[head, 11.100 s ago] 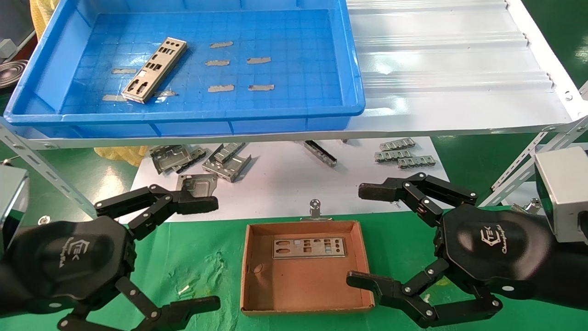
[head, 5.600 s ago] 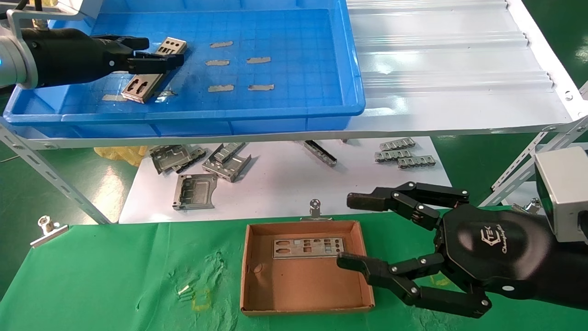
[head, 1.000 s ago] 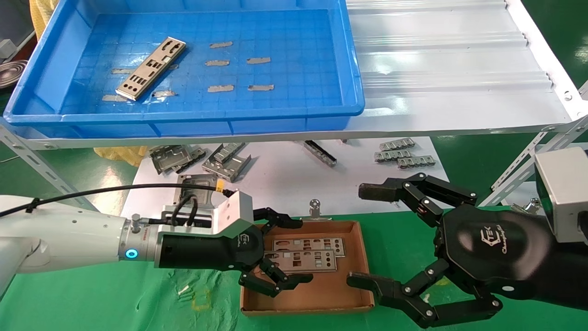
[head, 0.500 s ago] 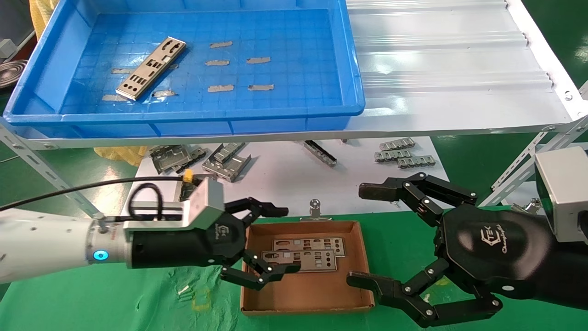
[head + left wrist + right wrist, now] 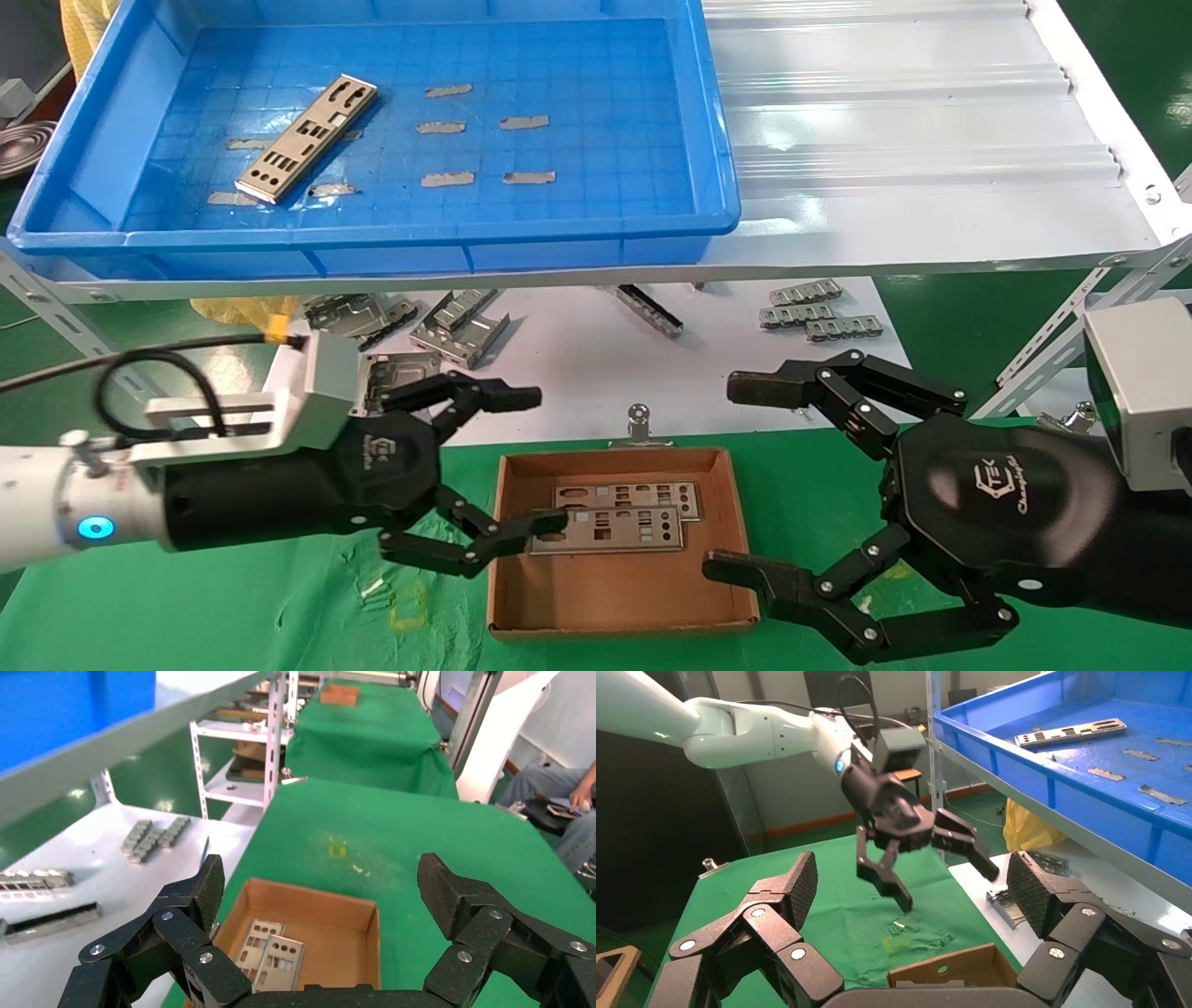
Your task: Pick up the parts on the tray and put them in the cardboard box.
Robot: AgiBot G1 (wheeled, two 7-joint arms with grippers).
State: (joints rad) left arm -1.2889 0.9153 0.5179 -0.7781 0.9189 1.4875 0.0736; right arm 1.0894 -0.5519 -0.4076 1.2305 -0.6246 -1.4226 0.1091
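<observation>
One silver punched plate (image 5: pixel 305 139) lies slanted in the blue tray (image 5: pixel 717 168) at its left part. Two more plates (image 5: pixel 605 529) lie overlapping in the brown cardboard box (image 5: pixel 507 578) on the green table; they also show in the left wrist view (image 5: pixel 270 959). My left gripper (image 5: pixel 524 460) is open and empty, above the box's left rim. My right gripper (image 5: pixel 736 475) is open and empty, hovering by the box's right side. The box also shows in the right wrist view (image 5: pixel 947 974).
Grey tape strips (image 5: pixel 484 126) are stuck on the tray floor. Bent grey metal brackets (image 5: pixel 461 326) and small parts (image 5: pixel 819 312) lie on the white sheet under the shelf. A metal clip (image 5: pixel 639 422) sits behind the box. A white ribbed sheet (image 5: pixel 913 121) lies right of the tray.
My left gripper let go of the second plate in the box, opened wide and has drawn back to the left and upward. The right arm has not moved.
</observation>
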